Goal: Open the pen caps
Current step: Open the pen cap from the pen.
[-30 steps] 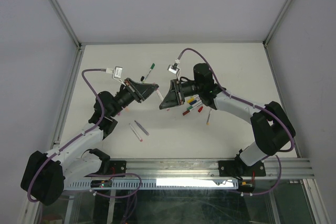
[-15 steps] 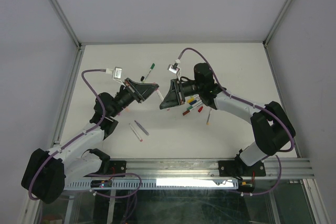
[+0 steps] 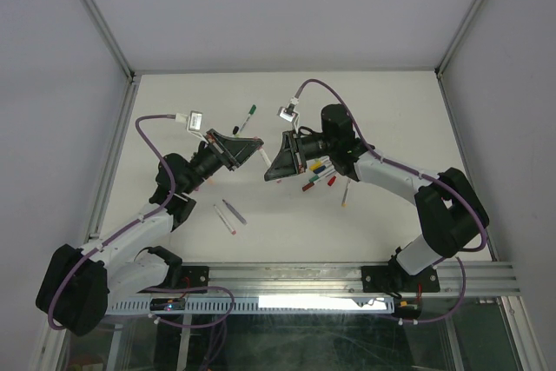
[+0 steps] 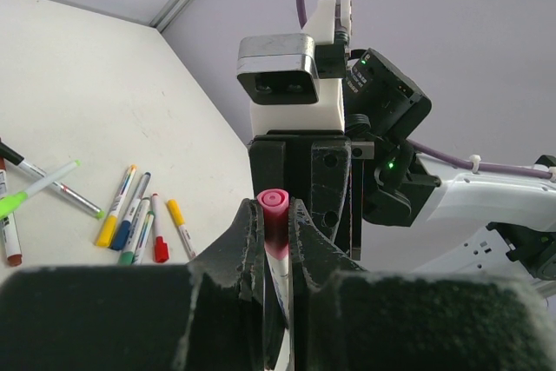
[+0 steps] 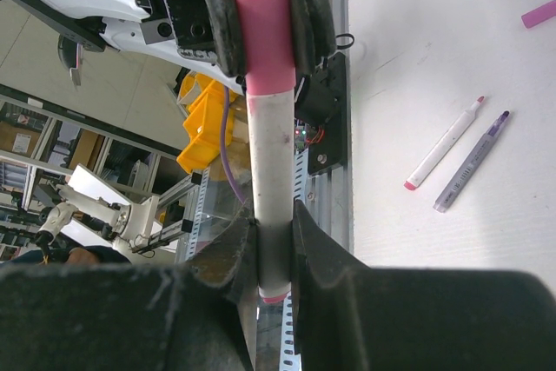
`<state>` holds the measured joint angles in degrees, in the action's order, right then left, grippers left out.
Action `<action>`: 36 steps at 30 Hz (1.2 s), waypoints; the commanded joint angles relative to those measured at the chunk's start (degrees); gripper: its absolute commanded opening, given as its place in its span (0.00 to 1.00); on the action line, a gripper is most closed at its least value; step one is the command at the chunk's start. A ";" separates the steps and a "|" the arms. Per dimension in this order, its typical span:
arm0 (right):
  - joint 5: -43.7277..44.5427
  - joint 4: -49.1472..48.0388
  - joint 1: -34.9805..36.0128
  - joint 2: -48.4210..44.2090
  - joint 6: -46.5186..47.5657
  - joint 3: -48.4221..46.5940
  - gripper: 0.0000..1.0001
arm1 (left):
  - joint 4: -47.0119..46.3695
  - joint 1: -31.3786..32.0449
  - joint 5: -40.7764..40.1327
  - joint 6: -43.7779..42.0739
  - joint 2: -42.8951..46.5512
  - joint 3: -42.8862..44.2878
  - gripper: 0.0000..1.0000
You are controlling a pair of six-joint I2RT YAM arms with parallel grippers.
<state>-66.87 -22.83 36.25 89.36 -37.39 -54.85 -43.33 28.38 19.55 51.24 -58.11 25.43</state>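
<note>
air: pen (image 5: pixel 265 136) spans from left gripper (image 4: pixel 276 228) to right gripper (image 5: pixel 274 245), over table (image 3: pixel 382 110) middle | right of right gripper: pen cluster (image 4: pixel 128 217) on table | nearer, left of centre: two pens (image 3: pixel 234 213) side by side | behind grippers: a few pens together

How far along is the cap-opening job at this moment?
Possibly done: two pens and a loose pink cap lie set aside. In hand: left gripper shut on the held pen's cap, right gripper on its barrel; cap not off. Left: a cluster of capped pens.
</note>
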 commanded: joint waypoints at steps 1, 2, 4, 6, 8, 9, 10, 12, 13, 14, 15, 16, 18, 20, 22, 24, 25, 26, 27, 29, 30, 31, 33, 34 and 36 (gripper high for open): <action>1.67 -1.73 -0.60 -1.65 -1.63 -1.35 0.00 | -1.97 0.21 5.03 -2.35 0.30 -0.91 0.00; 1.67 -1.28 -0.68 -1.54 -1.63 -1.50 0.00 | -1.89 0.19 4.87 -2.37 0.59 -0.89 0.00; 1.67 0.89 -0.67 -1.48 -1.63 -1.97 0.00 | -1.07 0.14 4.43 -2.46 1.49 -0.55 0.00; 1.59 5.01 -0.71 -1.21 6.02 -2.97 0.00 | -0.79 -0.26 4.39 -1.88 2.58 -0.02 0.00; 2.99 9.99 -0.74 -0.93 16.08 -4.28 0.59 | -1.35 -0.95 5.04 -0.50 3.30 0.49 0.00; 3.10 11.47 -0.73 -0.82 17.13 -4.77 0.60 | -2.05 -1.30 5.63 0.15 3.42 0.73 0.00; 2.62 11.71 -0.74 -0.63 17.20 -4.91 0.60 | -2.89 -1.45 6.52 0.28 3.37 1.03 0.00; 1.07 10.20 -0.73 -0.38 15.91 -4.75 0.60 | -3.45 -1.48 7.49 0.35 2.91 1.71 0.00; 1.07 8.79 -0.74 -0.53 15.91 -4.48 0.60 | -3.09 -1.46 7.59 0.33 2.69 1.94 0.00; 1.07 7.79 -0.70 -0.69 15.91 -4.15 0.60 | -2.33 -1.44 7.35 0.09 2.59 2.11 0.00; 1.07 7.27 -0.71 -0.92 15.91 -3.98 0.60 | -1.07 -1.48 6.89 -0.64 2.56 2.20 0.00; 0.49 6.90 -0.82 -1.13 14.86 -3.89 0.60 | 0.08 -1.49 6.38 -1.54 2.64 2.18 0.00; -1.03 4.42 -0.91 -1.42 11.71 -3.44 0.60 | 0.87 -1.49 5.86 -2.67 2.75 1.70 0.00; -1.58 0.37 -0.87 -1.65 8.69 -2.25 0.60 | 0.44 -1.48 5.68 -2.82 2.52 1.04 0.00; -1.64 -2.78 -0.79 -1.60 6.39 -1.29 0.59 | -0.29 -1.49 5.61 -2.74 1.88 0.70 0.00; -1.53 -3.62 -0.56 -1.36 5.45 -1.12 0.57 | -1.55 -1.48 5.66 -2.21 1.22 0.44 0.00; -1.32 -3.55 -0.42 -1.19 5.28 -1.10 0.56 | -2.24 -1.49 5.74 -2.00 0.92 0.35 0.00; -1.07 -3.52 -0.21 -1.13 5.18 -1.07 0.55 | -2.89 -1.49 5.76 -1.82 0.71 0.25 0.00; -0.89 -3.55 0.07 -1.11 5.19 -1.06 0.54 | -3.45 -1.46 5.68 -1.66 0.52 0.19 0.00; -0.61 -3.62 0.58 -0.98 5.29 -1.06 0.50 | -4.27 -1.49 5.51 -1.34 0.23 -0.08 0.00; -0.57 -3.60 0.84 -0.98 5.45 -1.09 0.46 | -4.54 -1.41 5.43 -1.28 0.05 -0.22 0.00; -0.51 -3.60 0.98 -0.95 5.62 -1.15 0.41 | -4.76 -1.40 5.30 -1.25 -0.05 -0.34 0.00; -0.49 -3.34 1.18 -0.78 6.16 -1.34 0.24 | -5.17 -1.42 4.73 -1.43 0.04 -0.81 0.00; -0.40 -2.77 1.23 -0.65 6.49 -1.61 0.15 | -5.57 -1.43 3.88 -1.60 0.23 -1.06 0.00; -0.33 -1.29 1.19 -0.30 6.60 -2.07 0.07 | -5.68 -1.49 2.01 -2.55 1.01 -1.36 0.00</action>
<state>-66.83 -23.07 37.08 89.47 -31.09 -55.57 -44.56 27.29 24.27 50.24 -58.19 24.91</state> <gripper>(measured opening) 0.131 0.066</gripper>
